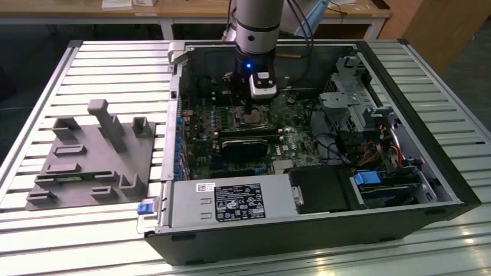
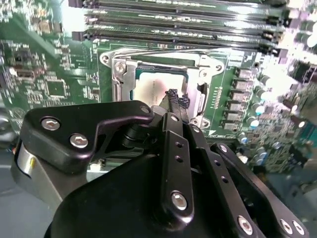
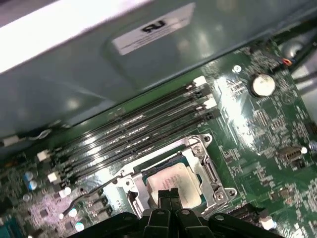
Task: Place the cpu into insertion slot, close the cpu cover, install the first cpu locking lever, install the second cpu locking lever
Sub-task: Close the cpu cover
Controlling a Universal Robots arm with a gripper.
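This looks like a robotics lab or workshop. A silvery slatted aluminium work table (image 1: 46,75) carries an opened black desktop computer case (image 1: 307,236) and a grey plastic fixture tray with upright posts (image 1: 84,155). A silver-grey robot arm (image 1: 257,23) reaches into the case, and pale wooden workbenches (image 1: 192,8) stand behind.

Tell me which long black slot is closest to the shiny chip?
The long black memory slot right beside the silver-grey square chip; the others lie farther away.

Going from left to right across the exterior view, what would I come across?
Grey block fixture → gripper above the insertion slot → silvery drive cage → black case wall.
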